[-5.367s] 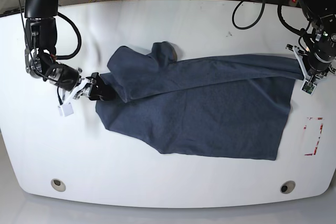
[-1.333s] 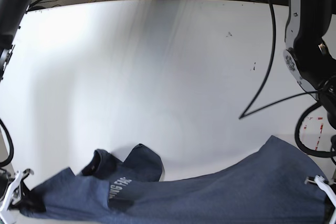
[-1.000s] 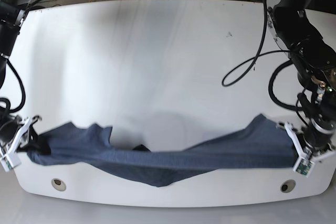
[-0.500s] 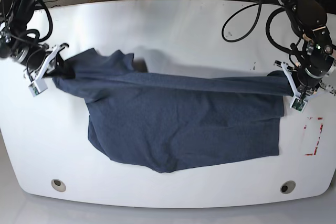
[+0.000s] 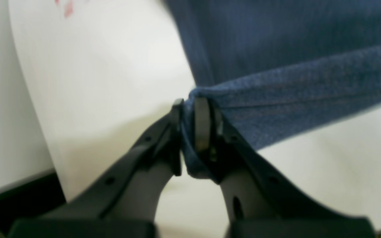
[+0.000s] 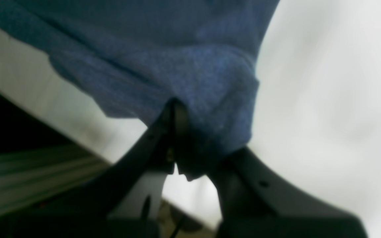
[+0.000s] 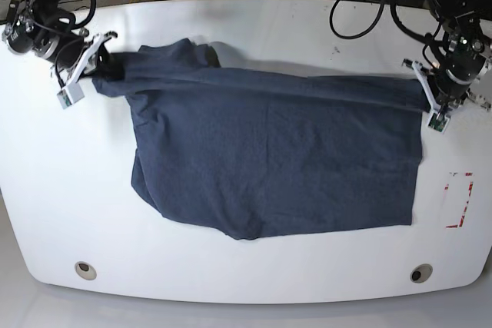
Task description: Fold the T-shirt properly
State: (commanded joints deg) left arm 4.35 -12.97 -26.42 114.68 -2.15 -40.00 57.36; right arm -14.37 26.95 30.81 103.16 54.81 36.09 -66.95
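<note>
- We see the T-shirt [image 7: 269, 159] spread across the middle of the white table [image 7: 254, 36], its upper edge stretched in a taut line between our two hands and the rest of the cloth lying toward the near edge of the table.
- Our left hand [image 7: 432, 101] sits near the table's right edge in the base view; in the left wrist view its fingers [image 5: 201, 124] are clamped on a bunched fold of the T-shirt [image 5: 276, 92], with the cloth running away from the grip over the table [image 5: 111, 66].
- Our right hand [image 7: 98, 67] sits near the far left corner of the table; in the right wrist view it is closed on a gathered corner of the T-shirt [image 6: 184, 76], which drapes over one finger and hides it.
- A red-and-white mark [image 7: 459, 200] lies on the table near the right edge, just beside the T-shirt's lower corner and apart from it.
</note>
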